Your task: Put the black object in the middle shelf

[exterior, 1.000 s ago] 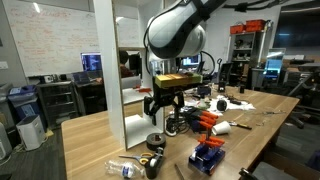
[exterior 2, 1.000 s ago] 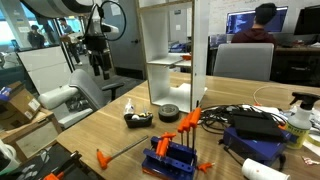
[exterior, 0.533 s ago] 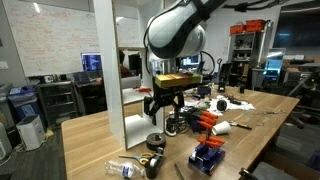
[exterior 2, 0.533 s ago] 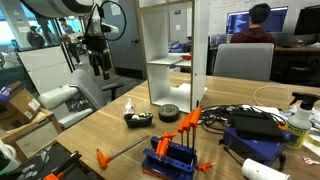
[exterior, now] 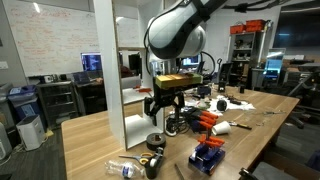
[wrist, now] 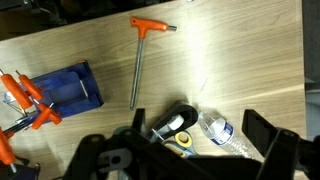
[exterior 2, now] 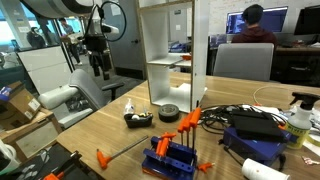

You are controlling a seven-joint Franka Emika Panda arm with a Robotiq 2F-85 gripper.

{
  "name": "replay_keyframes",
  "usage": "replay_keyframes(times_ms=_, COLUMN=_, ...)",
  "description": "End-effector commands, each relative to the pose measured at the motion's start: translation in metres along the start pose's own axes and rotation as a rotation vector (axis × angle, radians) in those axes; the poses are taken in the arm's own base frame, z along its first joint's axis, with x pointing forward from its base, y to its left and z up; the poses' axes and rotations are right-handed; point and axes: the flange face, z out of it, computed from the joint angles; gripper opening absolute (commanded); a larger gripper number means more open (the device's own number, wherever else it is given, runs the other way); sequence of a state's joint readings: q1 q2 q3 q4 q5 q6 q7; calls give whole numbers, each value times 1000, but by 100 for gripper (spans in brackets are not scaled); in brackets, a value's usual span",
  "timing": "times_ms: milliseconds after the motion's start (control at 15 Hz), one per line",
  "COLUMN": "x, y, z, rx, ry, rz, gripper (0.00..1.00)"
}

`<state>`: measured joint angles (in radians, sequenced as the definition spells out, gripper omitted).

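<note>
Black object [wrist: 177,122] lies on wooden table [wrist: 235,55] beside clear bottle [wrist: 226,134].

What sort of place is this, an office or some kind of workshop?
Most likely a research lab set in an office. A whiteboard is covered in writing, a person sits at computer screens, and the wooden table holds an orange-handled tool among other gear.

Even overhead office light fills both exterior views, and lit monitors [exterior 2: 243,22] glow behind. In the wrist view a pale glare band washes the wooden worktop [wrist: 225,60]; the gripper [wrist: 186,148] sits dark and blurred along the bottom edge. All 3 pictures look soft.
</note>
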<state>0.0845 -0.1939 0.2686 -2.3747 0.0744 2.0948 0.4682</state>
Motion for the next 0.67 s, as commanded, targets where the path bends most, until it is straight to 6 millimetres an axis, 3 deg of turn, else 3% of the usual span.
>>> replay_keyframes(times_ms=0, x=0, y=0, z=0, rx=5, ry=-3, rz=11, gripper=100)
replay_keyframes(times_ms=600, x=19, y=-6, z=3, rx=86, ry=-69, rz=209, gripper=100)
